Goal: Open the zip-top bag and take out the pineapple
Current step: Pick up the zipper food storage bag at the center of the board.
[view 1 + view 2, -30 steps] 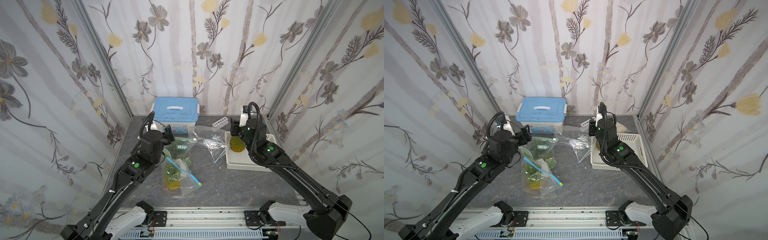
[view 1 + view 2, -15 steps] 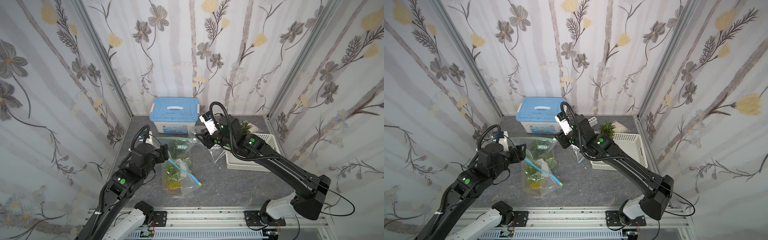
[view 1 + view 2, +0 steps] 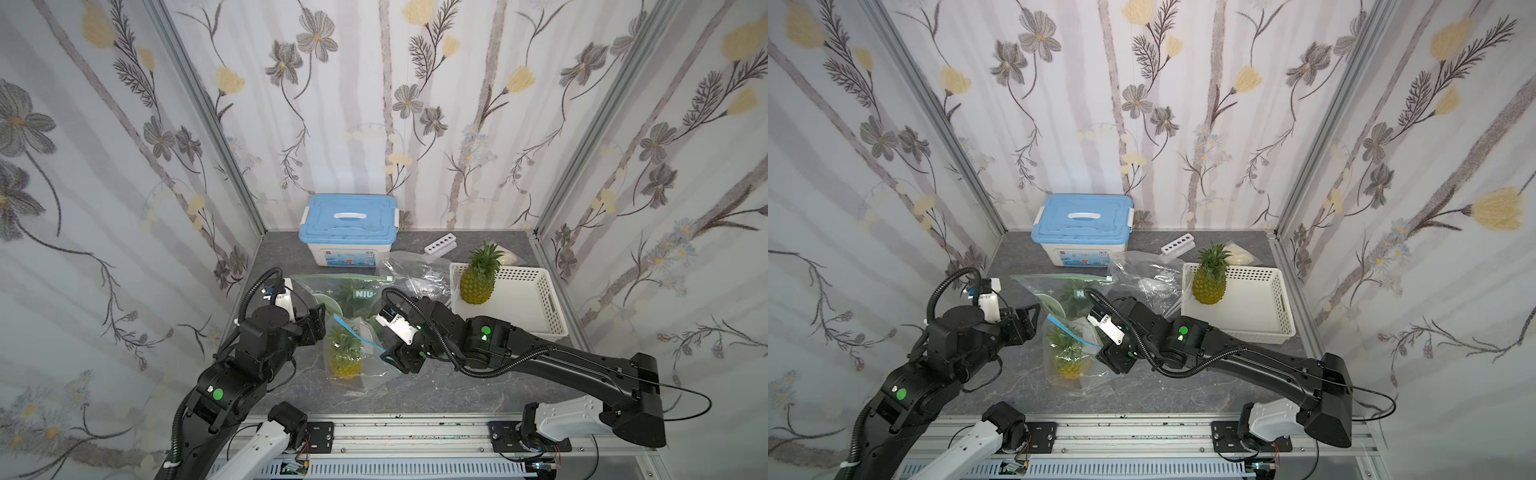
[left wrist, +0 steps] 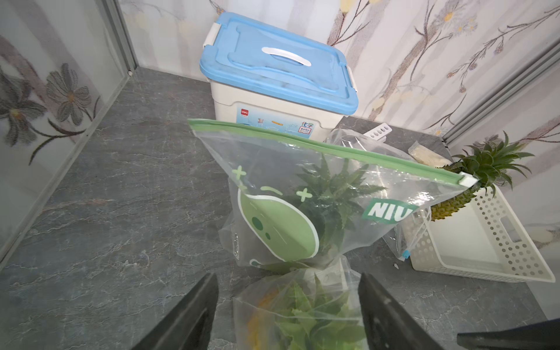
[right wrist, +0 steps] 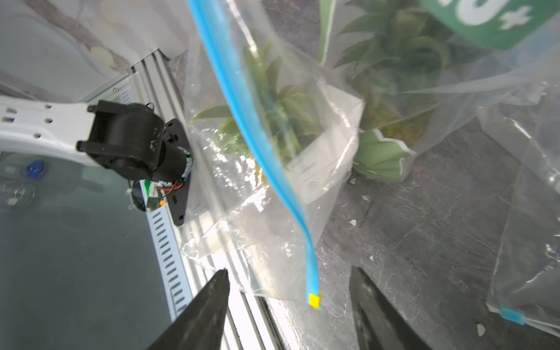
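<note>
Bag is being flanked by left gripper and right gripper — jaws open, empty — slider likely needing pinching next.

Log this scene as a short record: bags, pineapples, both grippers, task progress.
front bag: blue-zip bag, zip looks shut, bagged pineapple inside
behind it: green-zip bag, also shut, leaves visible inside
loose pineapple: upright in white basket
left gripper: open, facing the blue-zip bag, gripping nothing
right gripper: open, yellow slider just ahead, ungripped
progress: bag not yet opened
</note>
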Controlling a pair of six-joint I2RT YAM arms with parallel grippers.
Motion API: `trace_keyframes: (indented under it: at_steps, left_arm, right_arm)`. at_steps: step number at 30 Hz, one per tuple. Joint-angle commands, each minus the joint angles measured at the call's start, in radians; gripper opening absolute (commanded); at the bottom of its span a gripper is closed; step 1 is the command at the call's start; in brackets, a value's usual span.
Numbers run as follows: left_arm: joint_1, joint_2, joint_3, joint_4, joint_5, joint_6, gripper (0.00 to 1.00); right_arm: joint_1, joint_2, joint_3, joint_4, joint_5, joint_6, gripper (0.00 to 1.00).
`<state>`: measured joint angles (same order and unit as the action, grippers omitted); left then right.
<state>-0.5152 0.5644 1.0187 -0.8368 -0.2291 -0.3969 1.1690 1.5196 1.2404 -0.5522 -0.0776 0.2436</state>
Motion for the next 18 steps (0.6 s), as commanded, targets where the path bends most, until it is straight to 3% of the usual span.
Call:
trace_keyframes:
  at_steps: [1,3,18]
  left_arm:
    - [0.001,-0.058,0.011,-0.047,-0.066,-0.013,0.76]
    - [0.001,-0.094,0.014,-0.060,-0.078,-0.022,0.75]
    - [0.001,-0.171,-0.004,-0.111,-0.108,-0.002,0.73]
  right_arm:
    - [0.009,0.042,0.048,0.012,0.022,0.016,0.76]
    - [0.009,0.092,0.086,0.014,0.024,0.004,0.99]
    - [0.016,0.485,0.471,-0.037,-0.010,-0.055,1.00]
